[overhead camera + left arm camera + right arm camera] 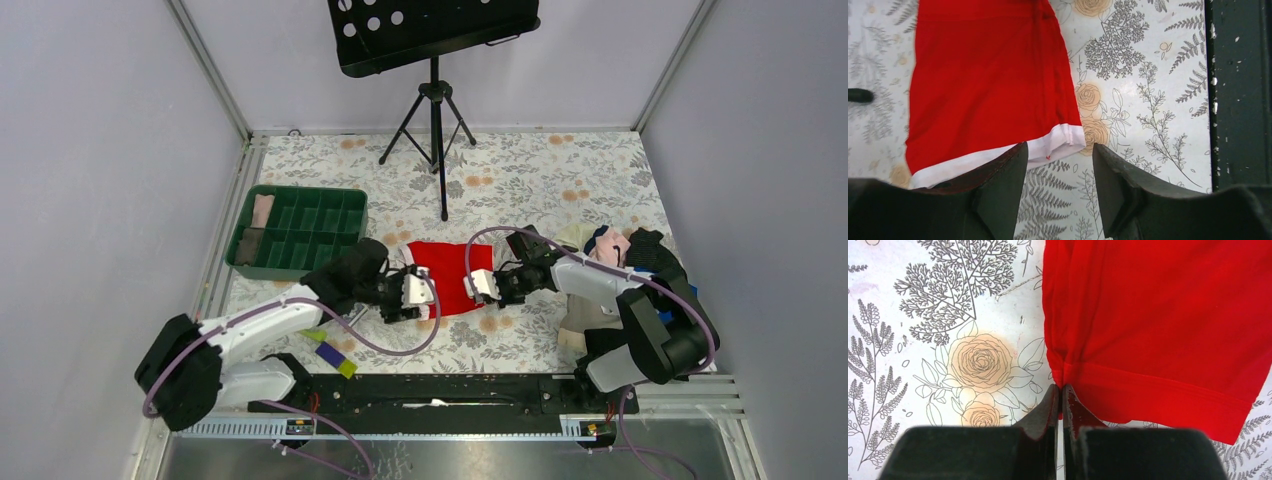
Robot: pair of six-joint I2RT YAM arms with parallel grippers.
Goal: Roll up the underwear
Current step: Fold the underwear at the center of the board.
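The red underwear (447, 272) lies flat on the flowered tablecloth between my two grippers. Its white waistband trim (1055, 144) faces the left gripper. My left gripper (1059, 156) is open, its jaws standing either side of the waistband's corner; one finger (998, 175) overlaps the trim, the other (1118, 175) is over bare cloth. In the top view the left gripper (418, 293) is at the underwear's left edge. My right gripper (1062, 390) is shut on the corner of the red hem (1148, 390). In the top view it (480, 287) sits at the underwear's right edge.
A green compartment tray (298, 232) stands at the back left. A pile of clothes (610, 250) lies at the right behind the right arm. A music stand's tripod (436, 130) is at the back middle. A dark rail (1238, 90) runs along the near edge.
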